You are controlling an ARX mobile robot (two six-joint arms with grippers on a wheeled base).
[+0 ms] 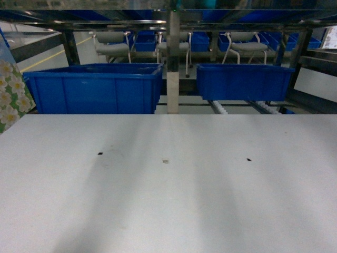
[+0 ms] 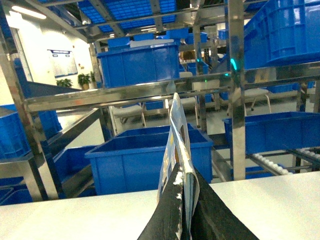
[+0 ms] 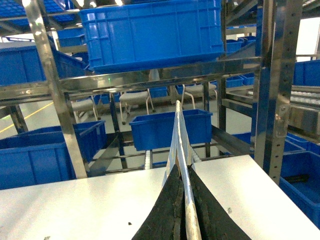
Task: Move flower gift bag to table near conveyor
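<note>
Left wrist view is showing the left hand (image 2: 184, 210) pinching shut on the flower gift bag's (image 2: 176, 145) top edge, while the right hand (image 3: 182, 210) is clamping a thin pale edge, likely the same bag. The bag is hanging at the table's (image 1: 168, 200) left edge, before the conveyor (image 1: 221, 108). If the hands are pulling unevenly, the bag risks tearing or slipping.
</note>
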